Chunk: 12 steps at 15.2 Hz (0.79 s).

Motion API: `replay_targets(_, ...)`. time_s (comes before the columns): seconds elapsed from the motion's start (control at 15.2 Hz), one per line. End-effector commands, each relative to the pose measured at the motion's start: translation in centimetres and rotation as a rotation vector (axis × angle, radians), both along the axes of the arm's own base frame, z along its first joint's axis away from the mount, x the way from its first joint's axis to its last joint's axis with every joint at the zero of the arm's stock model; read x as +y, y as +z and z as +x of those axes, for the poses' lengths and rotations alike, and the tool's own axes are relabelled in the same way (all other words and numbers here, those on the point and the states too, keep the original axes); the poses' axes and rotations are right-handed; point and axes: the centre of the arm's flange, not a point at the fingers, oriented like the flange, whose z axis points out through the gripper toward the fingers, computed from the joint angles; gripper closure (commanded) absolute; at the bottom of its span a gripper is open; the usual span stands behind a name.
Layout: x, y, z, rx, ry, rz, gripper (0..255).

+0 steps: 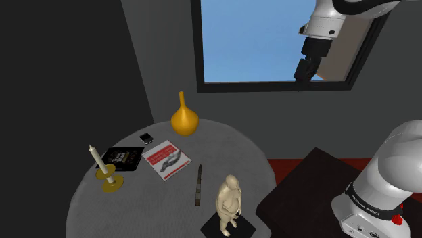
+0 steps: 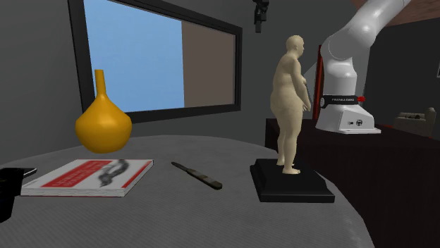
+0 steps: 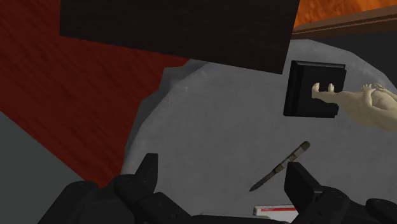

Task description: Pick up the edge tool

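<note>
In the shoulder view a round grey counter [image 1: 149,203] stands in a room with dark grey walls. A big window [image 1: 250,40] with a dark frame shows blue sky, and a strip of red floor [image 1: 287,164] lies between the counter and the dark box stand [image 1: 304,193]. The slim dark knife [image 1: 198,186] lies flat on the counter, between the red and white book [image 1: 166,159] and the pale beige figurine [image 1: 228,199], which stands on a black square base [image 1: 243,228]. Farther back on the counter are an orange long-necked vase [image 1: 184,118], a white candle [image 1: 100,161] in a yellow holder, a black book [image 1: 123,158] and a small black phone [image 1: 146,138]. The black tool [image 1: 302,73] hangs high in front of the window, well apart from the knife. In the second exterior view the knife [image 2: 197,175] rests on the grey surface between the red and white book [image 2: 88,176] and the black square base [image 2: 292,184], touching neither of them. The vase [image 2: 103,123] stands behind the book, and the tool [image 2: 261,14] is at the top edge, high above all things. In the wrist view the two black fingers [image 3: 147,172] stand apart and clasp nothing. Far below them the knife [image 3: 280,167] lies on the counter [image 3: 210,121], between the figurine's base and the edge of the book, and the red floor runs beside the counter's round rim.
</note>
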Motion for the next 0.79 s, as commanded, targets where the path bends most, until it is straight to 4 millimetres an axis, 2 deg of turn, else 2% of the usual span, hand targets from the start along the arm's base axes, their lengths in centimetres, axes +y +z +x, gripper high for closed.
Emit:
replay_targets(0.0, 0.0, 0.0, 0.0, 0.0, 0.0, 0.0, 0)
replay_targets(0.73, 10.9, -9.9, 2.1, 0.011, -0.196, -0.036, 0)
